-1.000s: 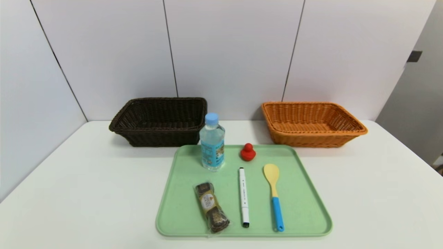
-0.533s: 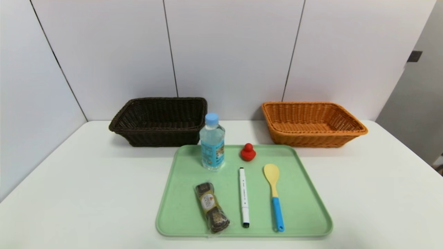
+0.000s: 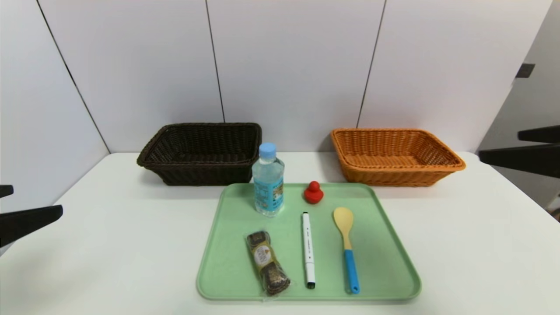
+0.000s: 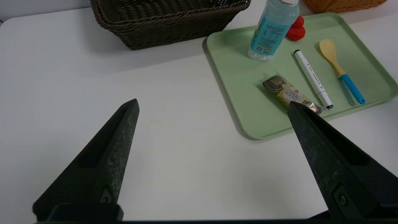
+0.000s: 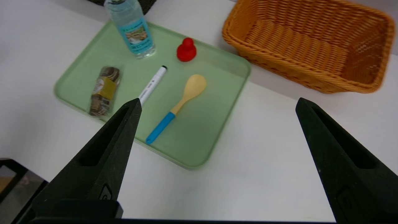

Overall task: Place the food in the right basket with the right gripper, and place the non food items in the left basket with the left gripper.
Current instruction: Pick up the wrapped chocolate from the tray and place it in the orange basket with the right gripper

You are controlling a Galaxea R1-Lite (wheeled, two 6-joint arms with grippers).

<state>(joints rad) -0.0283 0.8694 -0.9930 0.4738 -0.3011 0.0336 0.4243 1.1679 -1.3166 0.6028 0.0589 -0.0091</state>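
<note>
- Green tray [image 3: 385,245]: lies flat on the white table [image 3: 109,262], centred in front of both baskets; holds five items.
- Water bottle [image 3: 268,181]: clear, blue cap, blue label; stands upright in the tray's far left corner, nearest the dark basket.
- Red toy [image 3: 313,193]: small, rounded, with a knob on top (exact kind not clear); sits at the tray's far edge, just right of the bottle.
- Marker [image 3: 308,249]: white barrel, black ends; lies lengthwise down the middle of the tray.
- Spoon [image 3: 345,245]: yellow bowl, blue handle; lies right of the marker, roughly parallel, bowl toward the baskets.
- Chocolate packet [image 3: 267,261]: clear wrap, gold label; lies left of the marker at the tray's near side, slightly slanted.
- Dark brown basket [image 3: 201,151]: woven, on the left at the back of the table, nothing seen inside.
- Orange basket [image 3: 393,155]: woven, on the right at the back, interior bare.
- Left gripper [image 4: 213,105]: at the left edge of the head view, above the table and well apart from the tray; fingers spread wide, nothing between them.
- Right gripper [image 5: 217,102]: at the right edge of the head view, near the orange basket's level; fingers likewise spread wide, holding nothing.
</note>
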